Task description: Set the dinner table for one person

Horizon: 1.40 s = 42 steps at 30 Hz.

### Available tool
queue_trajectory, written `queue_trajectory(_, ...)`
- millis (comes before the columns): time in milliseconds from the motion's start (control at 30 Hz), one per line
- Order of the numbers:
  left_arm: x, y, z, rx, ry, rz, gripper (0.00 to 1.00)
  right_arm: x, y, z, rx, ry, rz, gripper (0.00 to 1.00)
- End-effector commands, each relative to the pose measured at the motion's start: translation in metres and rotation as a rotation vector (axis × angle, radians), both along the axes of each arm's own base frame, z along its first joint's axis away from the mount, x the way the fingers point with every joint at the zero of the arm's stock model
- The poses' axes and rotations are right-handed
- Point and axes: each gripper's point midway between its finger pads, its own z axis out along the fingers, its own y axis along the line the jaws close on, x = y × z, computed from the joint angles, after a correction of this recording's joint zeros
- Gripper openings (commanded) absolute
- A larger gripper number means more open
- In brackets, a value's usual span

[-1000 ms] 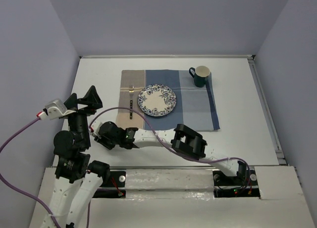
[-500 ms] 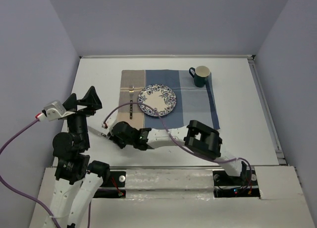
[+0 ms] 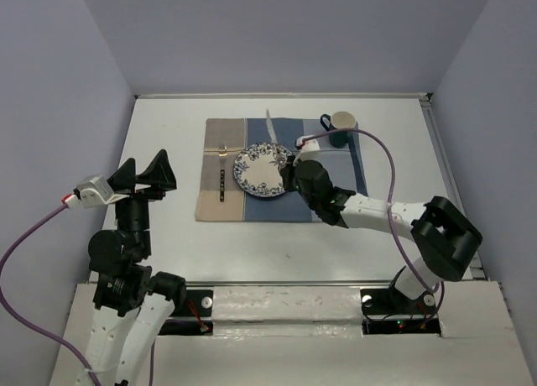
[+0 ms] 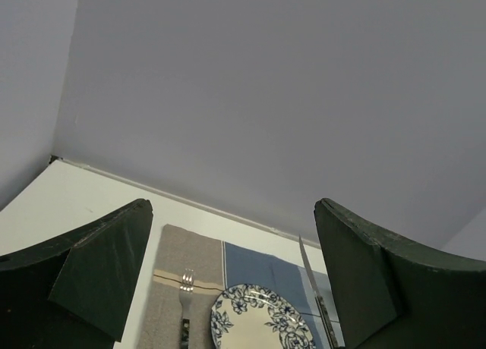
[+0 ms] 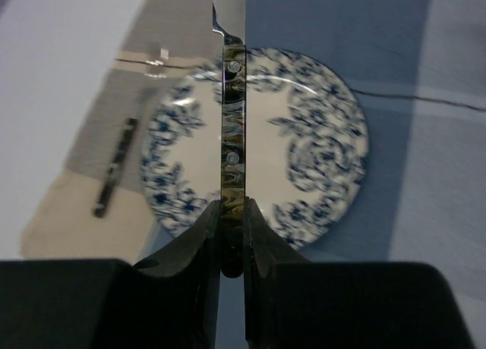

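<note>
I held the right gripper [image 5: 230,212] clamped on the knife [image 5: 229,136] by its handle, blade pointing away, over the floral plate [image 3: 262,172]. It was bound, I judged, for the bare blue placemat [image 3: 336,193] to the plate's right, since the fork [image 3: 221,172] lay on its left. The left gripper [image 3: 143,176] hung spread and empty above the white dinner table [image 3: 168,126], out of the way.

Dinner table [image 3: 168,130] open around placemat [image 3: 352,176]; right of plate [image 3: 260,169] seemingly bare to 1 mug [image 3: 340,127].
</note>
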Motion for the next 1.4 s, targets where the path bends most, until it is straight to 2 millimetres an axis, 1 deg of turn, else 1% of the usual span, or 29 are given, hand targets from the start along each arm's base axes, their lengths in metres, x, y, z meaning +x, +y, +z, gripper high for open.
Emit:
queue_trajectory(0,-0.004,-0.004,0.01,-0.012,-0.051,-0.028,0.99,0.011,-0.057,-0.029,-0.038,0.046,-0.179,0.0)
queue_trajectory(100,-0.005,-0.003,0.011,-0.013,-0.051,-0.024,0.99,0.014,-0.075,-0.048,-0.071,0.083,-0.219,0.0)
queue_trajectory(133,-0.005,-0.003,0.01,-0.014,-0.051,-0.023,0.99,0.014,-0.081,-0.059,-0.089,0.103,-0.23,0.0)
queue_trajectory(200,-0.005,-0.004,0.01,-0.012,-0.051,-0.027,0.99,0.018,-0.092,-0.069,-0.099,0.129,-0.248,0.0)
queue_trajectory(233,-0.004,-0.005,0.009,-0.011,-0.048,-0.03,0.99,0.016,-0.092,-0.075,-0.109,0.14,-0.242,0.0)
queue_trajectory(333,-0.003,-0.007,0.008,-0.008,-0.044,-0.04,0.99,0.022,-0.101,-0.095,-0.153,0.172,-0.267,0.0)
queue_trajectory(400,-0.003,-0.008,0.008,-0.009,-0.044,-0.042,0.99,0.028,-0.11,-0.102,-0.15,0.189,-0.295,0.0)
queue_trajectory(433,-0.003,-0.007,0.008,-0.008,-0.044,-0.04,0.99,0.029,-0.109,-0.105,-0.151,0.195,-0.294,0.0)
queue_trajectory(467,-0.004,-0.007,0.009,-0.009,-0.045,-0.038,0.99,0.031,-0.114,-0.11,-0.159,0.207,-0.306,0.0)
queue_trajectory(500,-0.004,-0.007,0.009,-0.009,-0.045,-0.038,0.99,0.031,-0.115,-0.113,-0.161,0.214,-0.312,0.0)
queue_trajectory(600,-0.004,-0.008,0.008,-0.008,-0.044,-0.043,0.99,0.035,-0.121,-0.117,-0.16,0.226,-0.334,0.0)
queue_trajectory(833,-0.001,-0.009,0.007,-0.006,-0.037,-0.045,0.99,0.038,-0.121,-0.12,-0.175,0.228,-0.338,0.0)
queue_trajectory(867,-0.002,-0.009,0.007,-0.006,-0.037,-0.046,0.99,0.04,-0.124,-0.12,-0.176,0.228,-0.348,0.0)
queue_trajectory(1033,0.0,-0.009,0.005,-0.005,-0.031,-0.045,0.99,0.042,-0.122,-0.123,-0.184,0.233,-0.34,0.0)
queue_trajectory(1067,0.0,-0.009,0.005,-0.005,-0.031,-0.046,0.99,0.046,-0.124,-0.122,-0.18,0.231,-0.349,0.0)
queue_trajectory(1300,0.0,-0.01,0.006,-0.001,-0.033,-0.048,0.99,0.053,-0.118,-0.117,-0.182,0.219,-0.331,0.0)
queue_trajectory(1333,0.0,-0.01,0.006,-0.001,-0.033,-0.047,0.99,0.052,-0.118,-0.118,-0.181,0.221,-0.335,0.01)
queue_trajectory(1367,0.0,-0.01,0.006,0.0,-0.032,-0.046,0.99,0.05,-0.12,-0.121,-0.183,0.229,-0.342,0.11)
